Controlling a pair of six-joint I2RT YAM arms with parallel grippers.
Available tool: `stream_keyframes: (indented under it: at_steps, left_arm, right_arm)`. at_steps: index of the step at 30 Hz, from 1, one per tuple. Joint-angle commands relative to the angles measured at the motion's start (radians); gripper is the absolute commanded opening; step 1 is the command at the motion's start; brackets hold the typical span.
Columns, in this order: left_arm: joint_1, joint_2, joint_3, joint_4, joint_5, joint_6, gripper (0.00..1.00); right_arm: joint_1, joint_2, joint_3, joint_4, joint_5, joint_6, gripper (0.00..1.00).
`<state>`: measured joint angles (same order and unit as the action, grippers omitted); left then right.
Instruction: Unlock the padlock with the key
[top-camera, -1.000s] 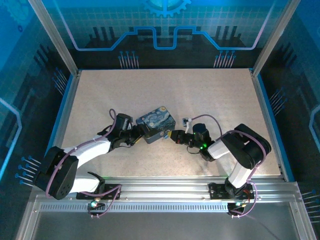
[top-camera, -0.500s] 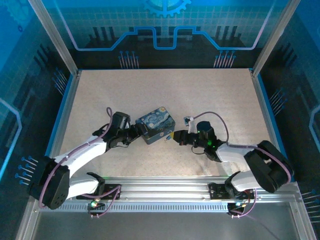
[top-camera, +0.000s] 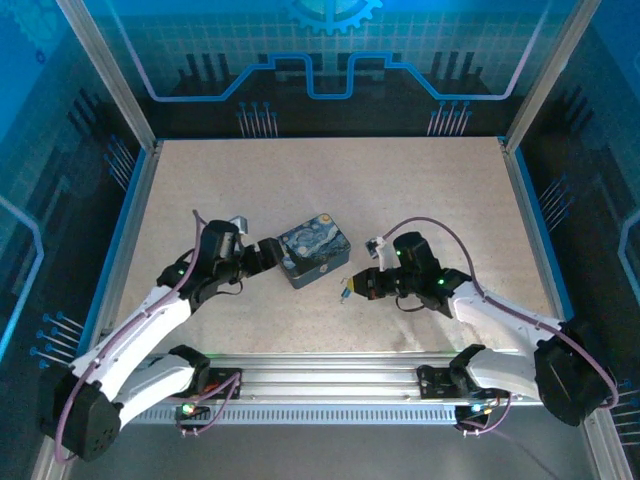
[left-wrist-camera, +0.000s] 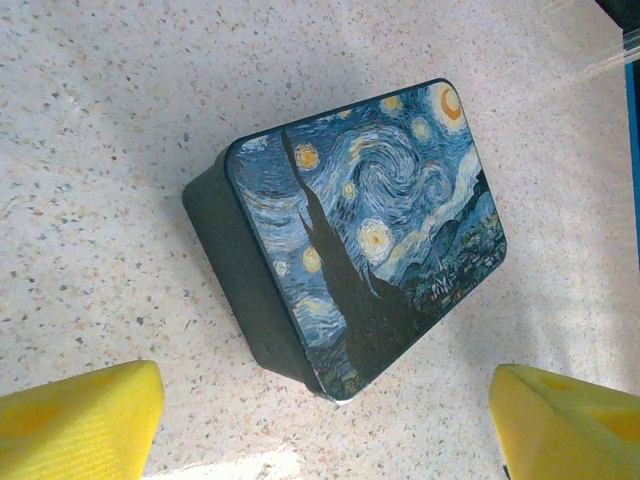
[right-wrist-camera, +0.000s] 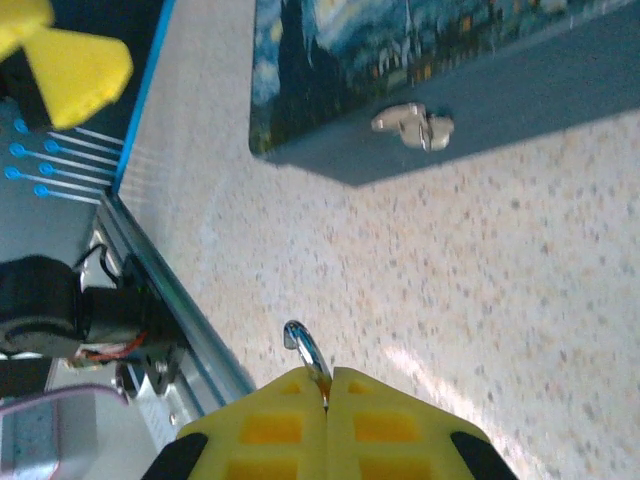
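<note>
Moved: both arms back from box (left-wrist-camera: 370, 220)
Left tool (top-camera: 266, 254): released
Right tool (right-wrist-camera: 327, 380): clenched on padlock (right-wrist-camera: 303, 342) shackle, apparently
Handling: tiny, slippery; pinch body

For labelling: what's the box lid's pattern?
The tin box shows blue-and-yellow Starry Night swirls; best in left wrist view.
</note>
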<state>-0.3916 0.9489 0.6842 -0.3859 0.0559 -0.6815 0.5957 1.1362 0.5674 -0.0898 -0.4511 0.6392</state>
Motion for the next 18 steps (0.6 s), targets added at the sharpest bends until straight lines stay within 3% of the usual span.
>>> stream_keyframes:
  at_steps: [1,7,18]
  left_arm:
    - [0.010,-0.047,0.015,-0.075,-0.009,0.048,0.89]
    - [0.013,-0.124,-0.025,-0.109,0.002,0.035,0.99]
    - [0.014,-0.208,-0.060,-0.156,0.033,0.031,0.99]
  right_arm:
    - [0.019,-0.032,0.041,-0.243,-0.026,-0.040,0.03]
    - [0.037,-0.060,0.040,-0.362,0.030,0.000,0.03]
    - [0.077,-0.065,0.016,-0.435,0.130,0.019,0.03]
